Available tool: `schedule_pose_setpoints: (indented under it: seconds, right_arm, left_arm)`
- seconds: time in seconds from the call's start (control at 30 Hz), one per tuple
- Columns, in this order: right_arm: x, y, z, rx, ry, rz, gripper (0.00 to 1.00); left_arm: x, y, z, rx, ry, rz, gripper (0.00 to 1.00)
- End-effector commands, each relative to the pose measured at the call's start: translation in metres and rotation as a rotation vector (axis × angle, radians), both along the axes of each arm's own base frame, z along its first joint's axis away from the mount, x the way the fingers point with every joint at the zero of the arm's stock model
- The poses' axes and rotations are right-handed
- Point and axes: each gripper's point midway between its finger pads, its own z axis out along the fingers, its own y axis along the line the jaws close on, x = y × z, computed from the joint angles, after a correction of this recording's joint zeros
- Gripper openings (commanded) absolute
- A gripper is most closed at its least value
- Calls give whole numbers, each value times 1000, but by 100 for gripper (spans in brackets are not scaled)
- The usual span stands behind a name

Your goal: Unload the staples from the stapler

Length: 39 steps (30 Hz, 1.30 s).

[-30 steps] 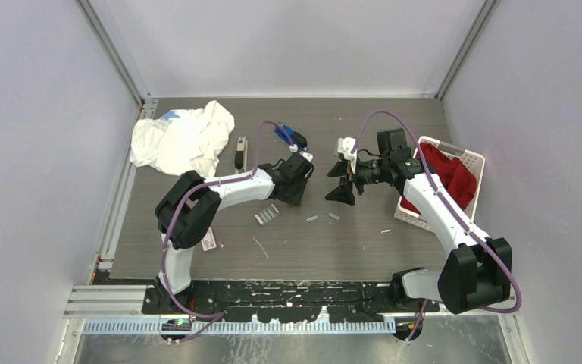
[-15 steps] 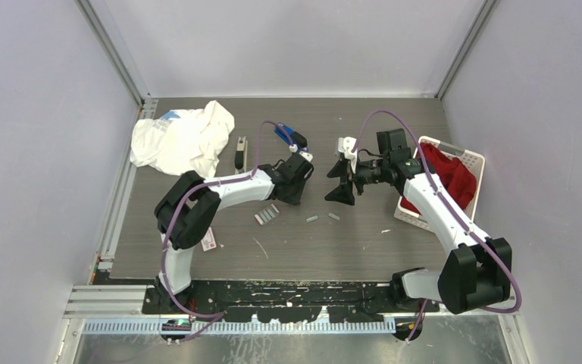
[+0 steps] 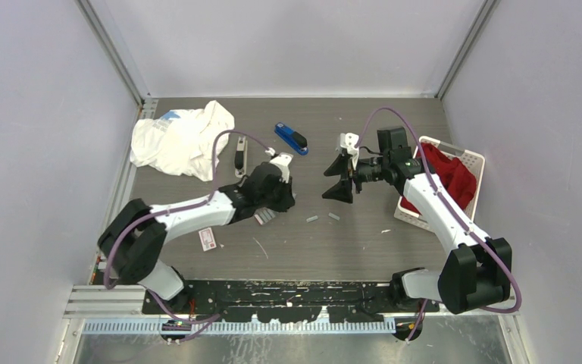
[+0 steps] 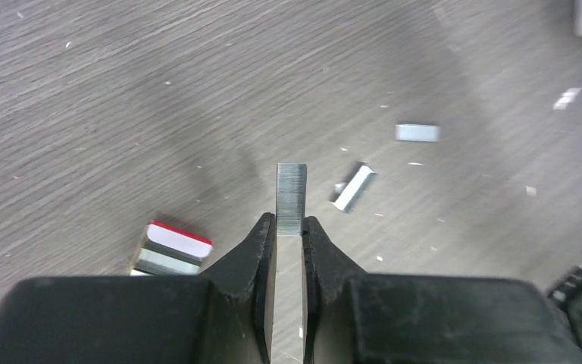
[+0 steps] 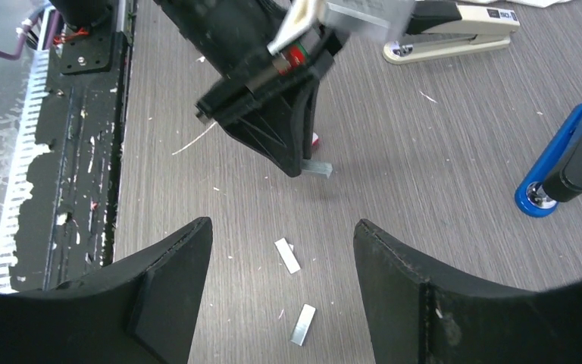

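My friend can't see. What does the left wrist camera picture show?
The left gripper pinches a strip of staples over a grey wooden table. Two loose staple strips lie beyond it, and a small white-and-red box sits at lower left.

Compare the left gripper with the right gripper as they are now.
Grip: the left gripper is shut on a strip of staples, which sticks out past its fingertips; the right gripper holds nothing.
Opening: the left gripper's jaws stand almost together; the right gripper's stand wide apart.
Shared: both have black fingers and hang above the grey table.
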Motion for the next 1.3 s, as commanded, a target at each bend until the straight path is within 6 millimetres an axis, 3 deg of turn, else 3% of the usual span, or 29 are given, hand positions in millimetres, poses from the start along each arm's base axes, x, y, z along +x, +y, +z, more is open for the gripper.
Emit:
schedule_pose_setpoints:
  seconds: [0.0, 0.37, 0.47, 0.67, 1.27]
  right_arm:
    - [-3, 7, 20, 80, -1, 24, 73]
    - [1, 20, 28, 232, 175, -33, 73]
    - [-2, 25, 29, 267, 223, -23, 73]
    - [-4, 35, 26, 297, 299, -30, 73]
    - [-11, 54, 21, 313, 411, -15, 73]
  left_arm:
    - [-2, -14, 58, -313, -68, -48, 12]
    - [-38, 7, 83, -683, -5, -108, 12]
    - [-42, 12, 100, -758, -38, -120, 12]
    - [-49, 20, 118, -829, -80, -126, 12]
    - [-54, 27, 134, -955, -118, -109, 12]
